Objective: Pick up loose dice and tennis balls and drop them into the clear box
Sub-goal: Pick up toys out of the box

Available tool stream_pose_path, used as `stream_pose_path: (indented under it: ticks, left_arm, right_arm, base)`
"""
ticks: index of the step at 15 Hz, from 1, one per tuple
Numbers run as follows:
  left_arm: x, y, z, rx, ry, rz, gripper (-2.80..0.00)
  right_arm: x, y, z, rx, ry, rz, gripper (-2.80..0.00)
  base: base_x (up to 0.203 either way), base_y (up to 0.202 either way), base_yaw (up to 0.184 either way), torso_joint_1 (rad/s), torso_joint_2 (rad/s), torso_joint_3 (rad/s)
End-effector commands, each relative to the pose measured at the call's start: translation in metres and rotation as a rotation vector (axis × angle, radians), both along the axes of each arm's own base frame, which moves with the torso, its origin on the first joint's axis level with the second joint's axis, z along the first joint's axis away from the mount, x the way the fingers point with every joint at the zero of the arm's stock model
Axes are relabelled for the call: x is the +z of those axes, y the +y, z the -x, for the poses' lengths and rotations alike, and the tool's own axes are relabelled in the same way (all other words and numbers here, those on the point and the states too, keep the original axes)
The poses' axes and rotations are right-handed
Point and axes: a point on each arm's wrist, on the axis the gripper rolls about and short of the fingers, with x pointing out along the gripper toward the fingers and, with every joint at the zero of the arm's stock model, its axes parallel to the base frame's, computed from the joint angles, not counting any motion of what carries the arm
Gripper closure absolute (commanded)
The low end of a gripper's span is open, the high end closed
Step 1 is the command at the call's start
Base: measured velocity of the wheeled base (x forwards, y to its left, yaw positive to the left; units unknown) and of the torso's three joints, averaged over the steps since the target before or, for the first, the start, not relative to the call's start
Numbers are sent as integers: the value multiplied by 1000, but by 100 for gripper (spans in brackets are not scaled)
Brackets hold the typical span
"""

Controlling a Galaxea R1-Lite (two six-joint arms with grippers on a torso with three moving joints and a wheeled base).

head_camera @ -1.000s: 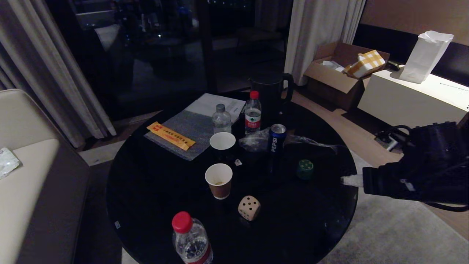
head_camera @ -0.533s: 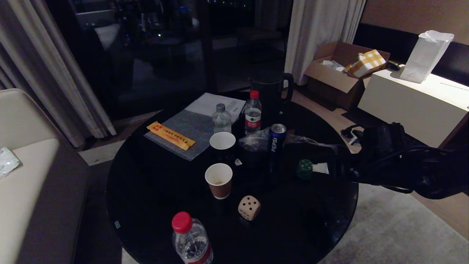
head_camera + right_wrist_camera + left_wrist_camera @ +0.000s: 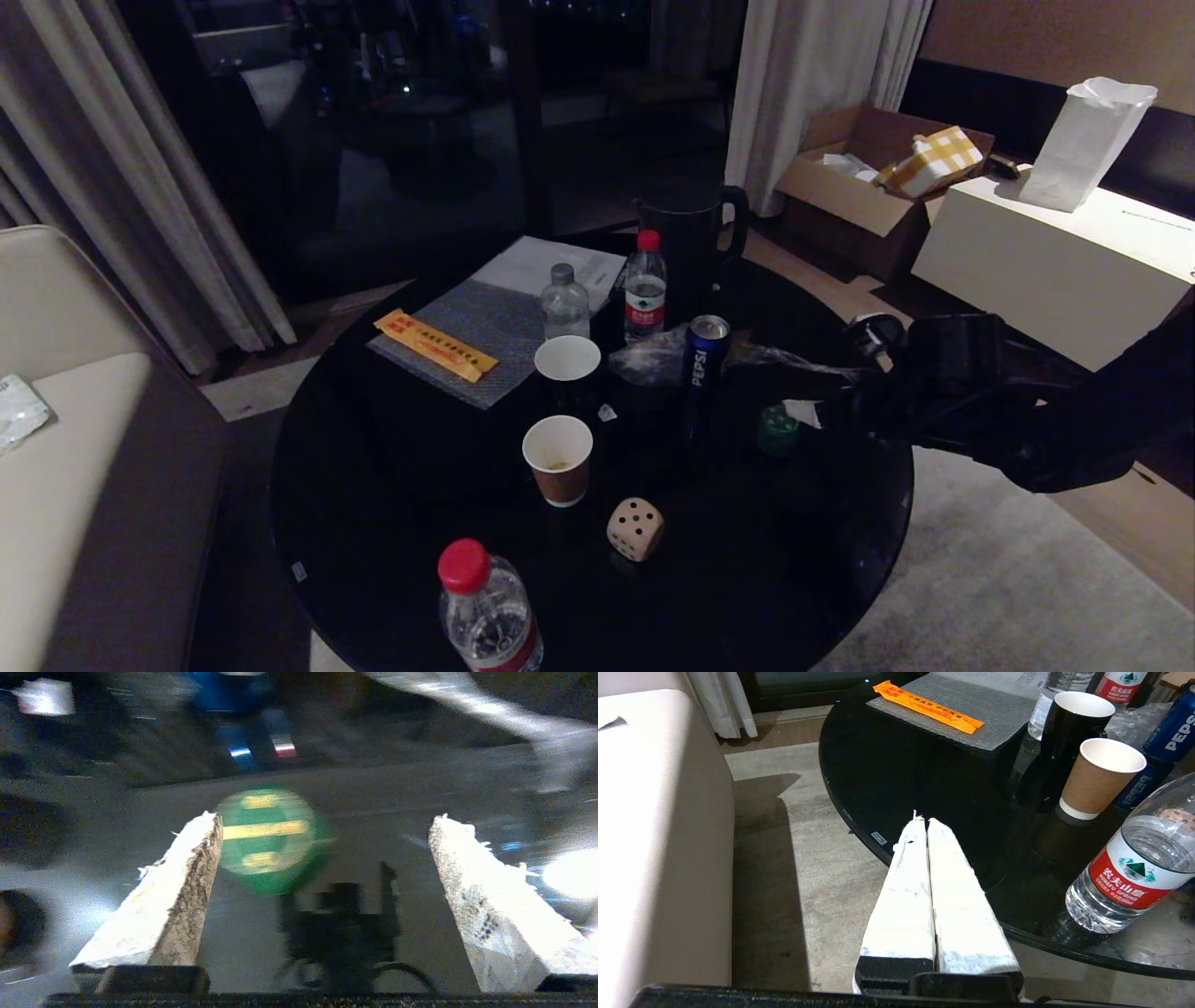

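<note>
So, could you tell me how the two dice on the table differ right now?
The green die is dark with yellowish pips; the beige die is pale with dark pips. The green die sits by the Pepsi can, with the open right gripper right beside it; the beige die lies apart, near the brown paper cup. Both rest loose on the black table.

Head camera looks down across the round tabletop [image 3: 392,485]; the wrist cameras sit at opposite sides, the left high and the right low, sharing the Pepsi can [image 3: 706,359].

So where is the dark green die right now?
In the head view, the dark green rounded die sits on the black round table's right side, beside the blue Pepsi can.
</note>
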Motion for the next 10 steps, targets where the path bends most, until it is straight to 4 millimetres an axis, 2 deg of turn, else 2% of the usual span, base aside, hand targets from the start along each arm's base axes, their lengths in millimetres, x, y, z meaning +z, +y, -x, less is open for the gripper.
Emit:
stream_pose_path:
  ticks: [1,6,10]
  left_arm:
    - [0,0,0,0,3,1,0]
    - [0,0,0,0,3,1,0]
    - [0,0,0,0,3,1,0]
  right_arm:
    - [-9,-9,-7,13,0,15,-280]
    - [-12,-13,-2,271,20,-115,-280]
    - [-34,-18,-4,333,34,-54,-280]
  base:
    - [0,0,0,0,0,0]
    - [0,0,0,0,0,0]
    - [0,0,0,0,0,0]
